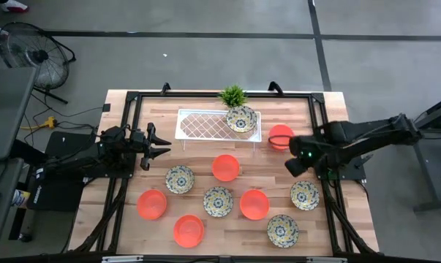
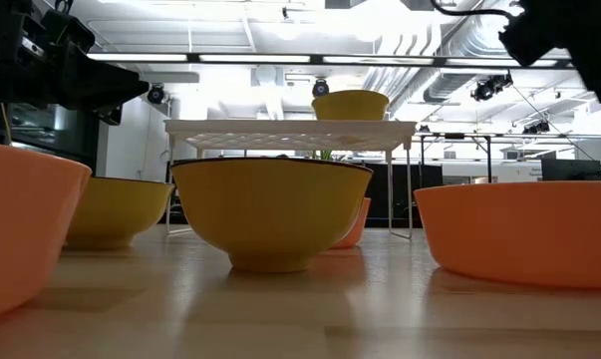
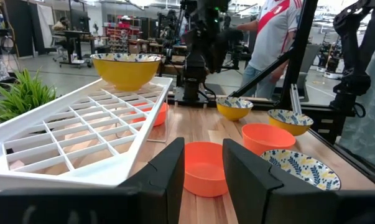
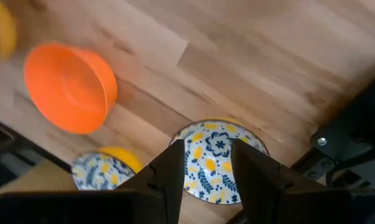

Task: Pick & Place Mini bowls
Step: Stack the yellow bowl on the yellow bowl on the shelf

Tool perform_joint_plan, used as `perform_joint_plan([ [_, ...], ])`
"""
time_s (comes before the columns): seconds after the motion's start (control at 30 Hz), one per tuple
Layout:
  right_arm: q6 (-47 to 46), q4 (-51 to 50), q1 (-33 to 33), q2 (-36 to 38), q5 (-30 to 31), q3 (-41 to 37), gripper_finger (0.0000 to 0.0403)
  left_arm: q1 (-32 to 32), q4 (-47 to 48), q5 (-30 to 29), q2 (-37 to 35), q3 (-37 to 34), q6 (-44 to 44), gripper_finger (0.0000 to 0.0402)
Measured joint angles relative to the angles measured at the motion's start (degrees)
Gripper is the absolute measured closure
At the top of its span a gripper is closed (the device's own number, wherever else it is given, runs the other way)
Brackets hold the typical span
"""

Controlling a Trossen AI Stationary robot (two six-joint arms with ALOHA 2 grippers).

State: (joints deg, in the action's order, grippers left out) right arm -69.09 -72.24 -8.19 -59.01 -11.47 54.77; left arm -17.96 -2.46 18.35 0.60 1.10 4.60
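The right arm is stretched in from the right edge of the high view, its right claw (image 1: pixel 299 155) held above the table (image 1: pixel 205 226) just below an orange bowl (image 1: pixel 280 136) that sits beside the right end of the white tray (image 1: pixel 205 124). Its fingers (image 4: pixel 175 171) are seen parted and empty, with a patterned bowl (image 4: pixel 213 163) on the table straight beneath them. The left arm is reached in from the left, level with the tray's left end; the left claw (image 1: pixel 156 145) is open and empty. One patterned bowl (image 1: pixel 240 118) rests on the tray's right end. The other bowls are spread over the table's lower half.
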Motion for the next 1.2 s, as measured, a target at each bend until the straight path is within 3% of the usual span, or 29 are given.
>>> perform_joint_plan([
  [0.4, -14.47, 4.06, -15.52, -0.30, 5.15, -4.56, 0.0284, -0.01, 0.00, 0.20, 0.00, 0.00, 0.00, 0.0296],
  [0.7, -25.21, 11.55, -22.20, -1.37, 7.15, -9.25, 0.0284, -0.01, 0.00, 0.17, 0.01, 0.00, 0.00, 0.0296],
  [0.93, -30.42, 17.52, -24.11, -6.55, 6.15, -10.68, 0.0284, 0.00, 0.00, 0.15, 0.00, 0.00, 0.00, 0.0296],
  [1.2, -31.29, 25.78, -22.04, -14.25, 3.42, -10.68, 0.0284, -0.02, 0.00, 0.15, 0.02, 0.00, 0.00, 0.0296],
])
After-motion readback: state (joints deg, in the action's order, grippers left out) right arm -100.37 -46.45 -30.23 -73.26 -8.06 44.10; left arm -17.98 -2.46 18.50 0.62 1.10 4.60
